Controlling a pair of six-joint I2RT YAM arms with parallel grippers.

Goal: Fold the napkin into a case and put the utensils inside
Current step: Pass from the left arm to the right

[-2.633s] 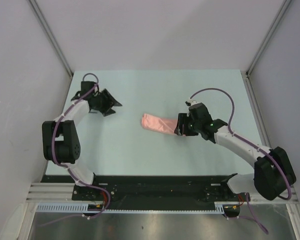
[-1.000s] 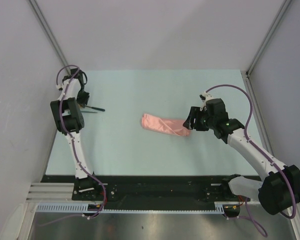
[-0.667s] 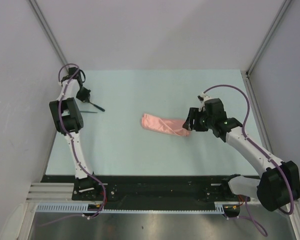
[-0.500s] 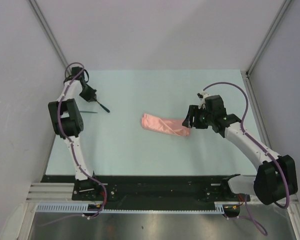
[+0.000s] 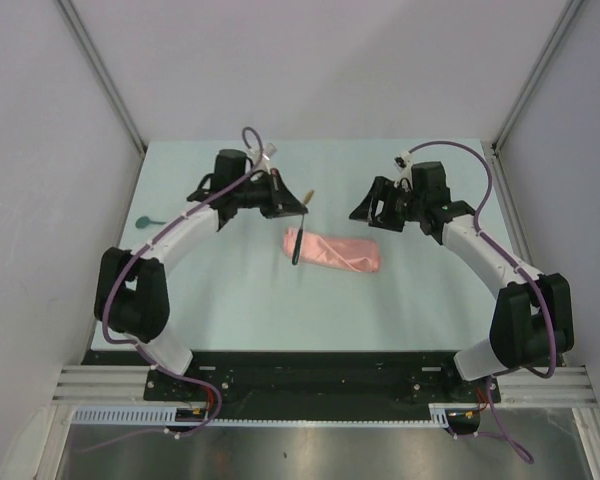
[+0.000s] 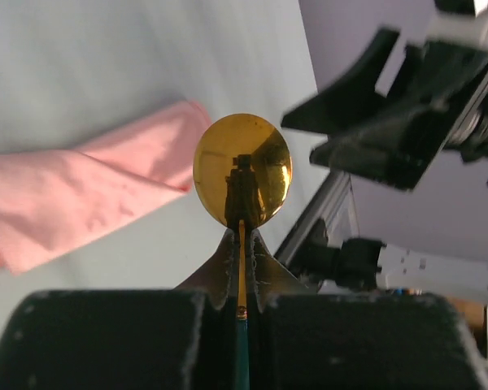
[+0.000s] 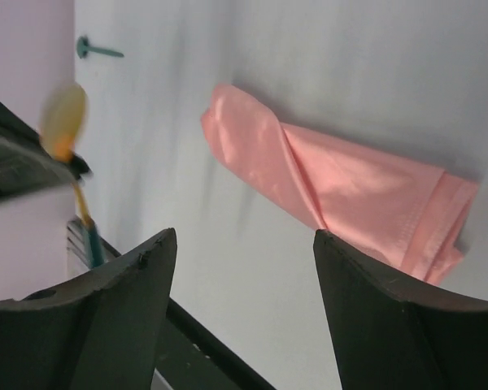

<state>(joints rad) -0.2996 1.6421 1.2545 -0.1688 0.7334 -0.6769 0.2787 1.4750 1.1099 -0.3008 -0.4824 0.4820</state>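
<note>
The napkin (image 5: 335,250) lies mid-table, folded into a narrow salmon-pink case, also seen in the left wrist view (image 6: 73,195) and the right wrist view (image 7: 342,187). My left gripper (image 5: 298,207) (image 6: 242,244) is shut on one utensil's neck, above the case's left end. That spoon's golden bowl (image 5: 308,191) (image 6: 242,169) (image 7: 65,122) sticks out past the fingertips, and its dark handle hangs toward the case. The teal-bowled spoon (image 5: 146,221) (image 7: 98,50) lies at the table's far left. My right gripper (image 5: 372,215) (image 7: 244,236) hovers open and empty just beyond the case's right end.
The pale table (image 5: 230,300) is walled on the left, right and back, with metal posts at the back corners. Both arm bases sit on the black rail (image 5: 310,375) at the near edge. The two grippers face each other across a small gap.
My left gripper shut on the golden spoon at the far left, lifted it and swung it to the centre. My right gripper backed off the case's right end and opened wider.
</note>
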